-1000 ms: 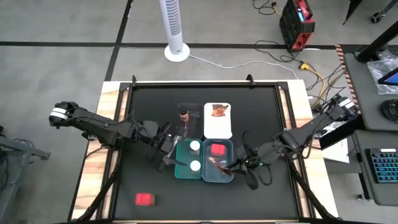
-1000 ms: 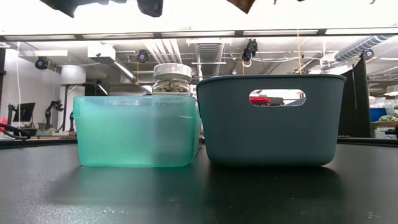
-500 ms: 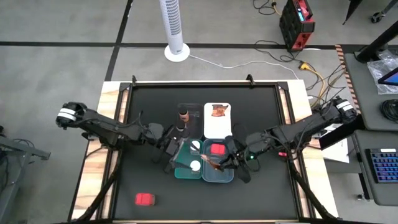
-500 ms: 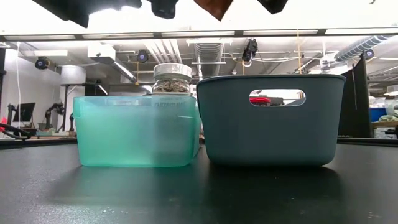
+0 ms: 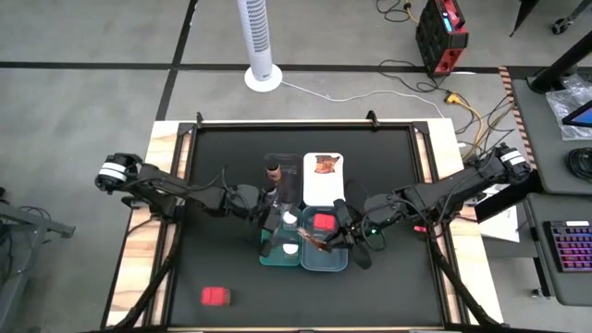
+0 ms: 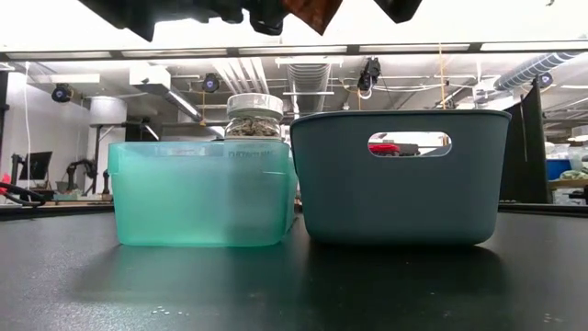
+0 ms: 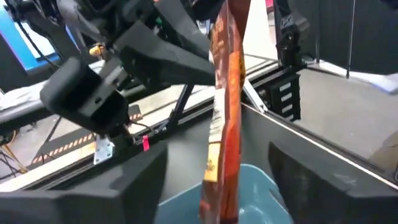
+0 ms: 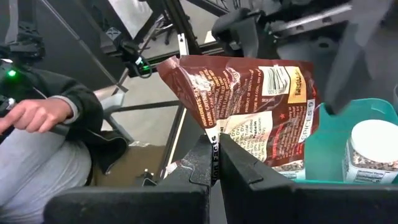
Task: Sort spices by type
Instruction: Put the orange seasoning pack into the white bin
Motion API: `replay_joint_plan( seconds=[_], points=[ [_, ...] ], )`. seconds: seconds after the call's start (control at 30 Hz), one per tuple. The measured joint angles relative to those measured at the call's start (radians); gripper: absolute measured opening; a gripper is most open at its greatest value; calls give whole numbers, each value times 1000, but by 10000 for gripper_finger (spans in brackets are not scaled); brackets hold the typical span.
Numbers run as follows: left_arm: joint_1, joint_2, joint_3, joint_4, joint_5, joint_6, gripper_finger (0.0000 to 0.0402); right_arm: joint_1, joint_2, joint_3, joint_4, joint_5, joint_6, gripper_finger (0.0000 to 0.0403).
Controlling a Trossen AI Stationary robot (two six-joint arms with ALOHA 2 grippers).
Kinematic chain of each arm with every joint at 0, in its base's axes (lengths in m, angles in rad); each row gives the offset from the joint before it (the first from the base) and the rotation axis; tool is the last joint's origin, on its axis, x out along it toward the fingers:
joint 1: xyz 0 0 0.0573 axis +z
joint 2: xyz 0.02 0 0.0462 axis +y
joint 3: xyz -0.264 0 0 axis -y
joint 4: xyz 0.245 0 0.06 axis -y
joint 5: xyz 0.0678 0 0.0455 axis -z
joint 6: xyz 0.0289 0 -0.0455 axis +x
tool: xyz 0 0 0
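- We see a brown printed packet pinched by its edge in the right gripper [image 8: 214,152], hanging over the seam between the teal tray [image 5: 274,255] and the grey-blue tray [image 5: 335,263].
- The left gripper [image 5: 277,227] faces it above the teal tray, fingers spread on either side, grasping nothing.
- Two white-capped jars [image 5: 289,218] stand inside the teal tray.
- A red box [image 5: 215,296] lies alone on the bare table [image 5: 222,166] near the front-left edge, well apart.

Right gripper [image 5: 319,245] carried its brown packet [image 8: 249,109] leftward to the trays' shared edge; left gripper [image 5: 280,233] advanced over the teal tray [image 5: 268,256].
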Motion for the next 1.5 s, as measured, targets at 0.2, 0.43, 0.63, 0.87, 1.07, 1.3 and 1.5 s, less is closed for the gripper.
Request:
replay_joint_plan(
  seconds=[0.2,0.43,0.63,0.87,1.07,1.3,1.5],
  points=[
    [0,-3,1,-1,-1,0,76,0,0,0,-3,1,-3,13],
    [-4,-10,-3,-4,-68,-45,20,1,-22,0,-34,60,-39,15],
    [-8,-77,-71,-28,-183,-114,12,26,-105,0,-123,299,-116,51],
    [-36,-223,-201,-27,-504,-229,12,70,-133,0,-235,710,-134,135],
    [-49,-259,-221,-19,-623,-255,12,84,3,0,34,780,-381,210],
    [-60,-226,-178,-8,-609,-247,12,81,190,68,238,912,-645,272],
    [-78,-235,-176,-16,-549,-246,12,77,261,159,186,1015,-689,277]
  ],
)
